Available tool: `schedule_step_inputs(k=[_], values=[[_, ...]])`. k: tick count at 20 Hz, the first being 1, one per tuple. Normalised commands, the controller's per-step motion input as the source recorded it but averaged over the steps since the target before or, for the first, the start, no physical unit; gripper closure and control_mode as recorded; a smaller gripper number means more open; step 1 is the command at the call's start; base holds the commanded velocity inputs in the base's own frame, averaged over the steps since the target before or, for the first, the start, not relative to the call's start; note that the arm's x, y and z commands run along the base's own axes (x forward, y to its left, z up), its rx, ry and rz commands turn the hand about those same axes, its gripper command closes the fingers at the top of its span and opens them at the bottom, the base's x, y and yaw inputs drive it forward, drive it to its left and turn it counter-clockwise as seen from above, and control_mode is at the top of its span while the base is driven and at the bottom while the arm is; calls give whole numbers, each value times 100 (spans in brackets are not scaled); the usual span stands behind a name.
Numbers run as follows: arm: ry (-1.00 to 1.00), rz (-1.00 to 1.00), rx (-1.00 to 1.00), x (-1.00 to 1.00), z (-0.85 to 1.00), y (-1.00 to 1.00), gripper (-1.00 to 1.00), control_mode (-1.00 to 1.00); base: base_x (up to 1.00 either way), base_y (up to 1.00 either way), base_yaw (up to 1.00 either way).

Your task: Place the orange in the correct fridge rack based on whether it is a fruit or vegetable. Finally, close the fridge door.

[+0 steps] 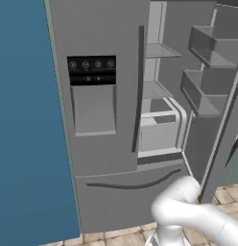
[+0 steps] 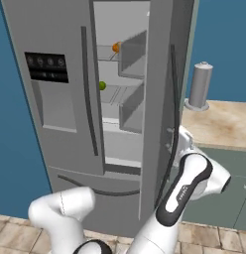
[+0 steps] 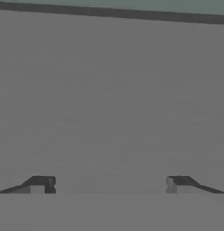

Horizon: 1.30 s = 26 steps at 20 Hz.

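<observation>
Dark fingertips of the end effector (image 3: 109, 185) are standing wide apart with nothing between them, facing a plain grey panel close up. White arm is reaching round to the outer face of the fridge door (image 2: 157, 99), which is hanging partly open. Inside, the orange (image 2: 115, 47) is sitting on an upper shelf, above a small green ball (image 2: 101, 86). On the bench (image 2: 224, 124) beyond, a grey cylinder (image 2: 200, 85) is standing.
</observation>
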Motion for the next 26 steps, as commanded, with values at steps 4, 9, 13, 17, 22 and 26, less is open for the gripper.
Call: schedule_step_inputs(k=[4, 9, 13, 17, 22, 26], values=[[0, 1, -12, -4, 0, 100, -100, -100, 0, 0, 0], [0, 7, -5, 8, 8, 91, -100, -100, 0, 0, 0], [-5, 0, 0, 24, 44, 45, -100, -100, 0, 0, 0], [-4, -6, -3, 35, 42, 54, -100, -100, 0, 0, 0], [0, -16, -6, 36, 36, 39, -100, -100, 0, 0, 0], [0, -23, -7, 20, 28, 21, -100, -100, 0, 0, 0]])
